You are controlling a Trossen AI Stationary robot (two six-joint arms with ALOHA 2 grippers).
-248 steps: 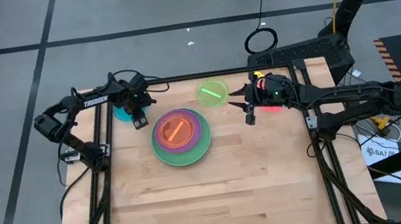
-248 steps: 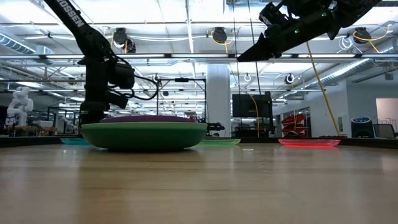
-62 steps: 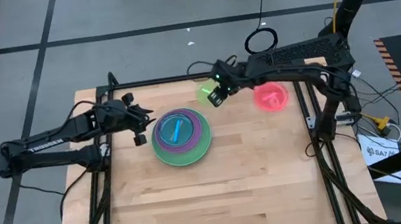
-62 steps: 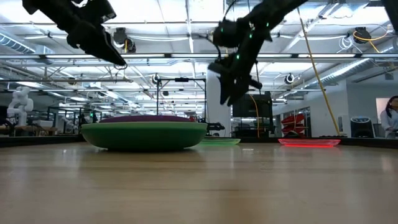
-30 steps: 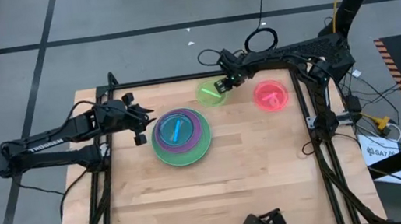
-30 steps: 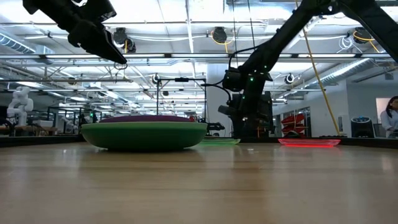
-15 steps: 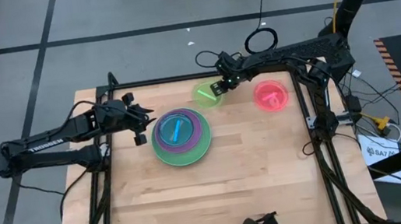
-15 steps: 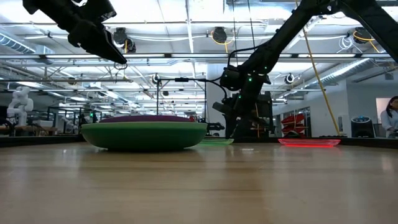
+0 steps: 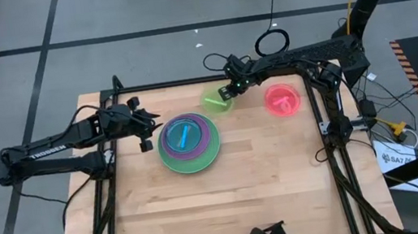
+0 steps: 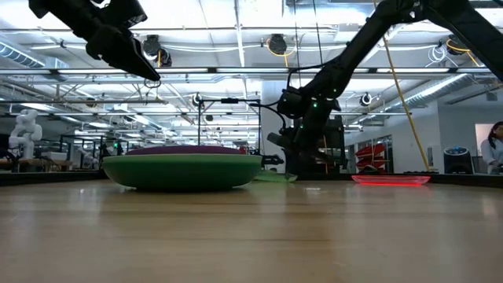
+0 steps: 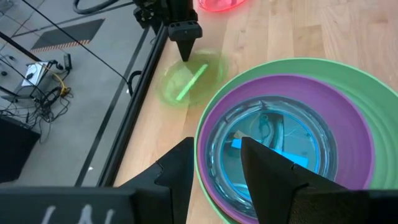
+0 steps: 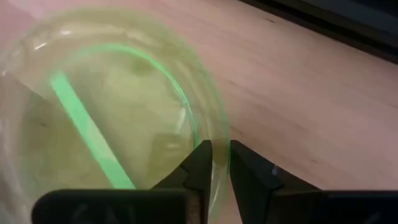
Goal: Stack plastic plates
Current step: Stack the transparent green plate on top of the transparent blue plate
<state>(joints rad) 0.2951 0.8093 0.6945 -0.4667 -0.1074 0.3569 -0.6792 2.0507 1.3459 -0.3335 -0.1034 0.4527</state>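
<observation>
From above, a stack of plates (image 9: 189,142) sits at the middle of the wooden table (image 9: 229,204), toward its far half: a large mint plate (image 9: 173,161) at the bottom, a purple plate (image 9: 210,135) in it, and a translucent blue plate (image 9: 185,133) on top. The left gripper (image 9: 145,129) hovers just left of the stack. The lime plate (image 9: 213,101) lies near the far edge, right of the stack, with the right gripper (image 9: 228,92) at its right rim. The pink plate (image 9: 281,99) rests farther right, apart from both.

At table height, the stack shows as a broad green rim with a purple edge above it. The left gripper (image 10: 134,59) hangs high over its left side. The right gripper (image 10: 284,157) reaches down to the lime plate (image 10: 273,178), whose right edge looks tilted up off the table. The pink plate (image 10: 391,180) lies flat at the right.

The left wrist camera shows its two fingers (image 11: 267,171) apart and holding nothing, above the blue plate (image 11: 273,146) nested in the purple plate (image 11: 339,106) and mint plate (image 11: 373,87); beyond lies the lime plate (image 11: 189,78) with the right gripper (image 11: 185,46) at its edge.

The right wrist camera shows its fingers (image 12: 200,163) slightly apart around the lime plate's (image 12: 106,124) thin rim.
</observation>
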